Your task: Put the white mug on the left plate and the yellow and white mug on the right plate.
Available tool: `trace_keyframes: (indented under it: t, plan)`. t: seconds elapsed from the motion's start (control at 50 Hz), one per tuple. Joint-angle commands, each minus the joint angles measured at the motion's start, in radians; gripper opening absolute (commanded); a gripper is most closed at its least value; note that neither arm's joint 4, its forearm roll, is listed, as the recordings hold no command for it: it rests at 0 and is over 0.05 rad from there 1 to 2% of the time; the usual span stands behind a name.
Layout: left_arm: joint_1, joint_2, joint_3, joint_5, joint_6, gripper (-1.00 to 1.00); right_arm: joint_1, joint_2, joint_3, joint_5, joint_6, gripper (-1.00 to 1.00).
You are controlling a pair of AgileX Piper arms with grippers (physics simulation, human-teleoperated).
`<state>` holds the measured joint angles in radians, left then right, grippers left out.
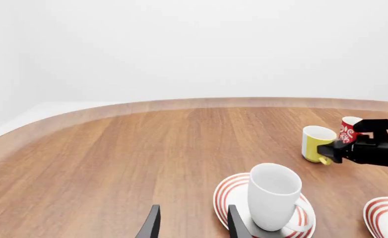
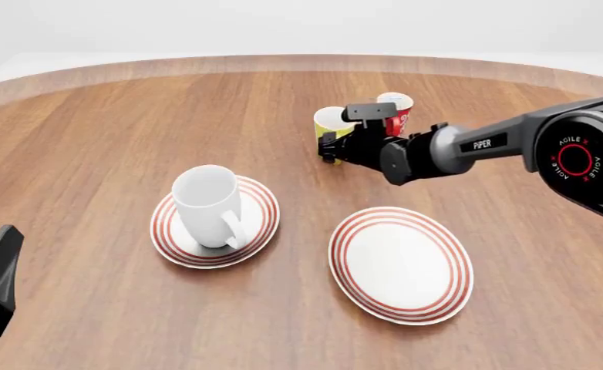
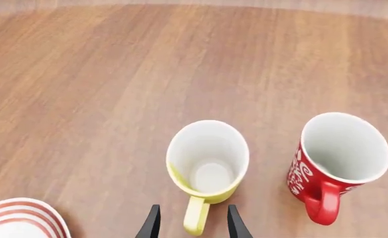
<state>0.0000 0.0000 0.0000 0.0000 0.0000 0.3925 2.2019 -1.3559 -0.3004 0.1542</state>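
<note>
White "PIPER" and "AGILEX" lettering on right arm [image 2: 507,146]; right gripper [image 3: 190,223] jaws apart astride small yellow and white mug [image 3: 207,163] handle; left gripper [image 1: 188,225] jaws parted, empty.

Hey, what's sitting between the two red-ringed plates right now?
Nothing: in the front view, only bare wooden table separates the left plate from the right plate.

Large plain white mug [image 2: 209,203] stood upright on the smaller red-ringed plate [image 2: 255,231], left of the tabletop's centre. Larger red-ringed plate [image 2: 400,264] lay right of it, nearer the front edge. Small yellow mug [image 2: 329,122] and slim red patterned cup [image 2: 397,105] stood side by side toward the far edge, cup on the right.
</note>
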Motion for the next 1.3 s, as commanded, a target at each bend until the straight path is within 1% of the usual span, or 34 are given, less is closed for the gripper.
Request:
trace_keyframes:
  t: [0.02,0.6,0.72,1.14,1.16,1.3]
  plan:
    - [0.0,0.0,0.0,0.0,0.0,1.0,0.002,0.014,-0.016,0.015,-0.001,1.0]
    - [0.0,0.0,0.0,0.0,0.0,1.0,0.002,0.035,-0.047,0.065,-0.005,1.0]
    - [0.0,0.0,0.0,0.0,0.0,1.0,0.004,0.041,-0.052,0.075,0.006,1.0]
    - [0.0,0.0,0.0,0.0,0.0,1.0,0.005,0.038,-0.05,0.075,0.014,1.0]
    - [0.0,0.0,0.0,0.0,0.0,1.0,0.005,0.039,-0.05,0.076,0.015,-1.0]
    - [0.0,0.0,0.0,0.0,0.0,1.0,0.006,0.032,-0.045,0.072,0.018,-1.0]
